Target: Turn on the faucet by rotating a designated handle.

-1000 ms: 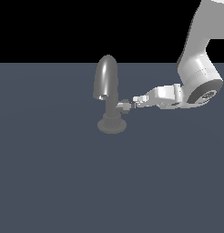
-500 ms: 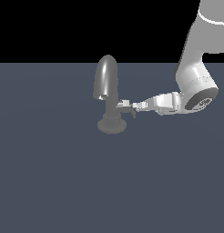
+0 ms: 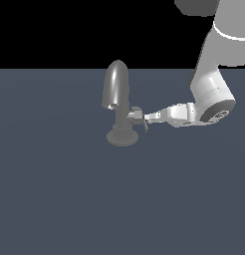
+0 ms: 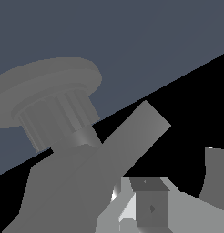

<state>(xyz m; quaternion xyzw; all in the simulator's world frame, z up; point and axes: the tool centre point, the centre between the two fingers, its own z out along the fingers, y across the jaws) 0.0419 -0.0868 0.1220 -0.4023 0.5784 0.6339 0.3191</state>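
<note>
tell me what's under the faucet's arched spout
Under the spout you see the thin stem, the ribbed round base on the grey surface, and the handle jutting toward the gripper. The spout's opening is a small round hole at its lower end.

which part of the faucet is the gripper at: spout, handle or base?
The handle, the short stub jutting sideways from the stem. The gripper meets its tip, below the arched spout and above the ribbed base.

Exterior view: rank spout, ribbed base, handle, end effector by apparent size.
1. Spout, largest.
2. End effector.
3. Ribbed base.
4. Handle, smallest. All sit at similar depth.
</note>
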